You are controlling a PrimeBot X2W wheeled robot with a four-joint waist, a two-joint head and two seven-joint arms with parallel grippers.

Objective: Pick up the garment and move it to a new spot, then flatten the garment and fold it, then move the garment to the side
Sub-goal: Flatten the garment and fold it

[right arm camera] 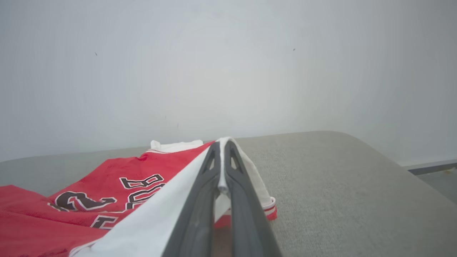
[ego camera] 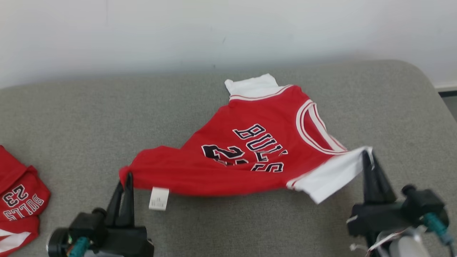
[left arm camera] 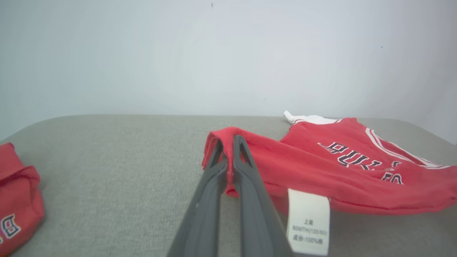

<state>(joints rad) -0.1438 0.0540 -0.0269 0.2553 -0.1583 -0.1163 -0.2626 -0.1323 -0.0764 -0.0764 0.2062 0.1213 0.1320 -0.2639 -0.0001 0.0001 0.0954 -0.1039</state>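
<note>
Surface: a grey padded top (ego camera: 250, 228) stands against a plain pale wall (ego camera: 142, 32), with bare room behind and to the right of the cloth.
Garment: the red jersey (ego camera: 250, 150) lies mid-surface, print side up, slack and drawn out between your two grippers.
Left gripper: your left gripper (ego camera: 126, 177) has its fingers pressed together on the red hem corner, and the care tag (ego camera: 159, 198) hangs just beside them.
Right gripper: your right gripper (ego camera: 367, 154) is clamped on the edge of the near white sleeve (ego camera: 332, 175).
Step in hand: by the look of it, this is the pick-up for the move to a new spot.
Doing it well: raise both arms together and level. Hold the span between them so the cloth neither sags nor strains. Carry slowly, since each pinch seems to hold only a thin edge.
Watch: a second red jersey (ego camera: 18, 200) sits at your far left, so set down well apart from it.
</note>
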